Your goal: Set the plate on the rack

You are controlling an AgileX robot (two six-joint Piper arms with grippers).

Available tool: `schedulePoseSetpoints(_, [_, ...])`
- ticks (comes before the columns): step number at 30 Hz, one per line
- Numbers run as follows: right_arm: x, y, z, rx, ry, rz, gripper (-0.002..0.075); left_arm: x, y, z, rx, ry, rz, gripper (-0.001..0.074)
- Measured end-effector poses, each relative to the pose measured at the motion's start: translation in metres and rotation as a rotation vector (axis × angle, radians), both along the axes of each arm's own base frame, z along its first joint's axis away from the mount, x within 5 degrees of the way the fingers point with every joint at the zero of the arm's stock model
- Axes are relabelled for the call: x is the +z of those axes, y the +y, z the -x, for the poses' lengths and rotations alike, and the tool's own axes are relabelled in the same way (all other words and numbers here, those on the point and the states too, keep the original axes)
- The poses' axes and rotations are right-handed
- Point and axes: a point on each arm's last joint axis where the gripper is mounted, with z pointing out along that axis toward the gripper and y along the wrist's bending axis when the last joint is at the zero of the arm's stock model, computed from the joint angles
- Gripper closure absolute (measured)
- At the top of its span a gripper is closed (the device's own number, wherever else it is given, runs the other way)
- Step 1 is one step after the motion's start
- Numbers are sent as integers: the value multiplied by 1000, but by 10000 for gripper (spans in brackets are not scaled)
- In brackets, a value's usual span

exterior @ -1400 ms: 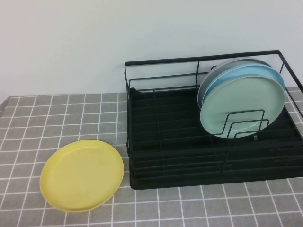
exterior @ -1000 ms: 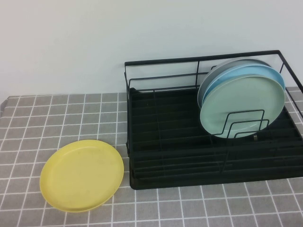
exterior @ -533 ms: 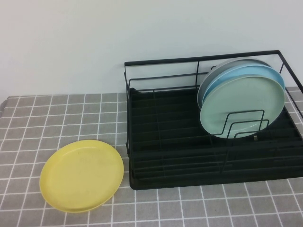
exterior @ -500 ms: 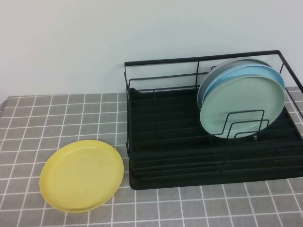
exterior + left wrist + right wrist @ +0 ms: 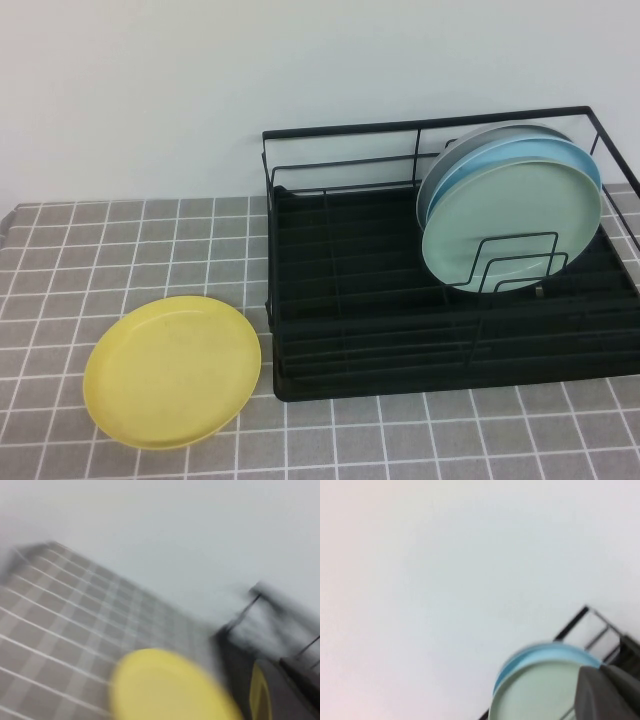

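Note:
The yellow plate (image 5: pixel 172 370) lies flat on the grey tiled cloth, just left of the black wire rack (image 5: pixel 340 345). Neither gripper shows in the high view. In the left wrist view, part of my left gripper (image 5: pixel 280 690) shows as a dark blurred shape near the yellow plate (image 5: pixel 165 687) and the rack's corner (image 5: pixel 240 630); it holds nothing that I can see. In the right wrist view, part of my right gripper (image 5: pixel 607 695) shows in front of the rack's stacked plates.
A pale green plate (image 5: pixel 510 225) and light blue plates (image 5: pixel 520 150) stand upright in the rack's right half, behind wire dividers (image 5: pixel 515 262). They also show in the right wrist view (image 5: pixel 535 690). A white wall stands behind the rack.

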Motion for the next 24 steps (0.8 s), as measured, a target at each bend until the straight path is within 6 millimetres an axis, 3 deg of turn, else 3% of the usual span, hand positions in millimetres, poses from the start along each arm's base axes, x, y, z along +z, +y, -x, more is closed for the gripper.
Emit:
schedulePoseSetpoints(4, [4, -4, 1, -43, -39, 14, 727, 1, -2, 0, -15, 0, 195, 735])
schedulePoseSetpoints(11, [10, -7, 3, -103, -103, 89, 727, 1, -2, 0, -17, -3, 158, 735])
schedulePoseSetpoints(19, [59, 1, 14, -104, -168, 433, 727, 5, -1, 0, -4, -25, 383, 735])
schedulePoseSetpoints(24, [76, 10, -6, -24, -8, 723, 727, 7, 6, 0, 58, -66, 384, 735])
